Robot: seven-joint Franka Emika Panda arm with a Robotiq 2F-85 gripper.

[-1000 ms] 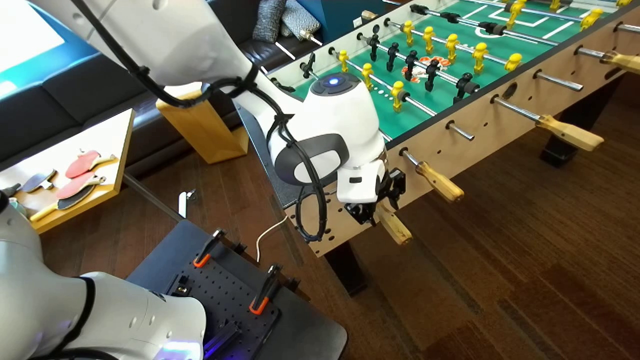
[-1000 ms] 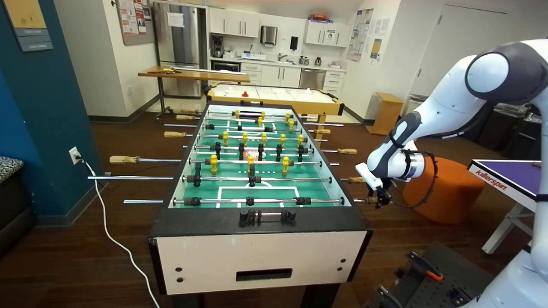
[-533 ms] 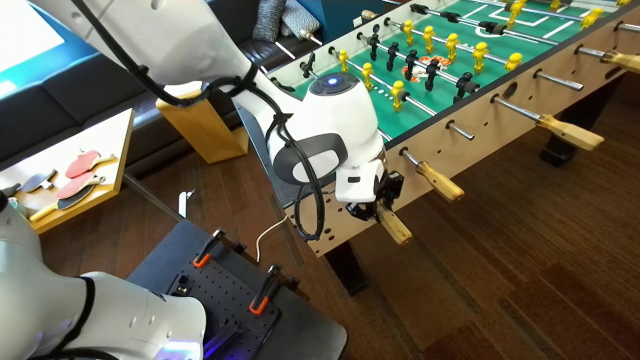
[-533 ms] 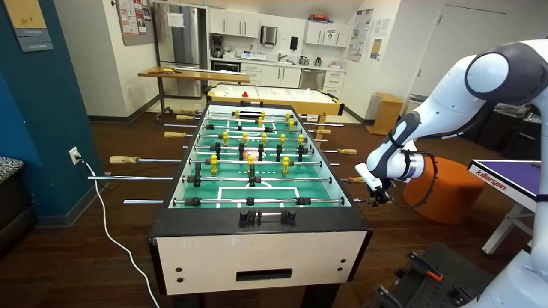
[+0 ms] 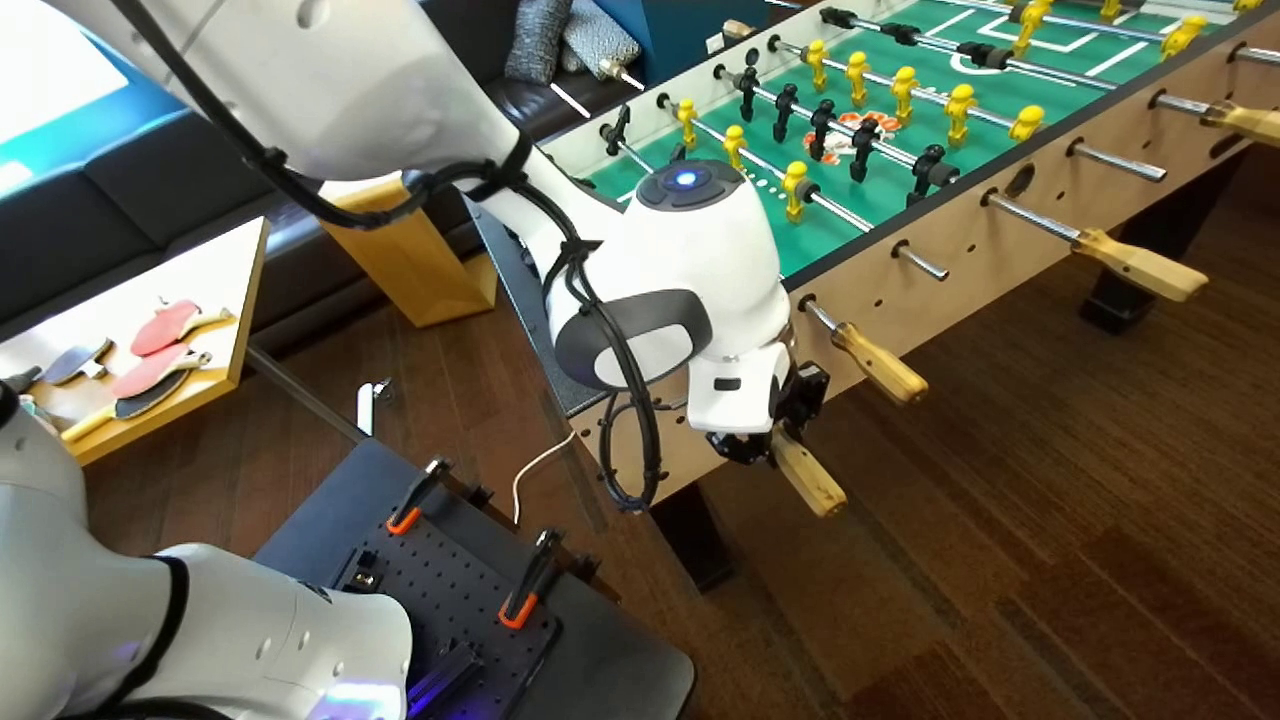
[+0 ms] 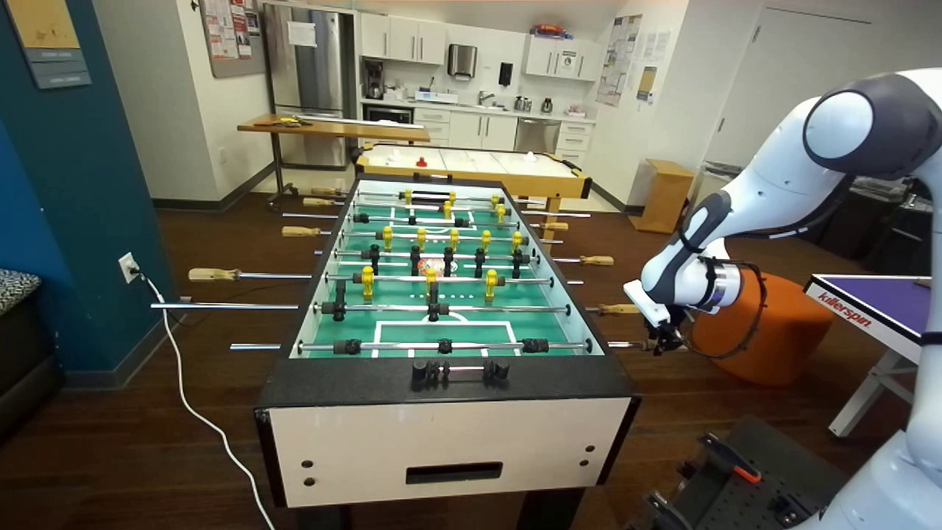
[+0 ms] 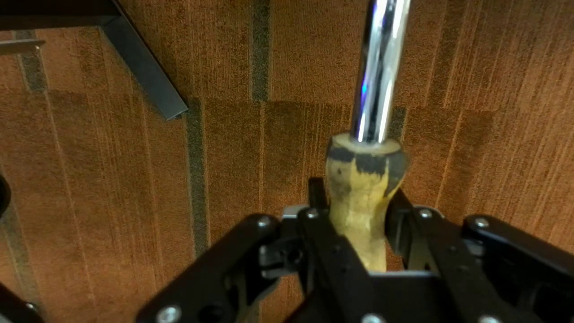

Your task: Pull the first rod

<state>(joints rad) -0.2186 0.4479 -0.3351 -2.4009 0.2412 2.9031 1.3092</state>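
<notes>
The first rod [image 6: 625, 344] is a thin steel bar ending in a tan wooden handle [image 7: 362, 197], at the near end of the foosball table. In the wrist view, my gripper [image 7: 358, 206] is shut on the neck of this handle, one finger on each side, just behind its dark-stained collar. The bright steel runs from the handle to the top of that view. In an exterior view, the handle's free end [image 5: 815, 485] sticks out past my gripper [image 5: 785, 425], while the arm hides the steel part there. The fingers look small and dark in an exterior view [image 6: 662, 338].
A neighbouring tan-handled rod [image 5: 880, 365] lies close beside my hand, and a short bare rod end [image 5: 920, 262] follows it. The table's wooden side wall [image 5: 700, 445] and its leg [image 5: 695, 535] are near. An orange stool [image 6: 773, 331] stands behind the arm.
The fingers have closed on the handle. Since then my gripper and the first rod have moved outward from the table; its black players slid toward my side and its far end sticks out less.
</notes>
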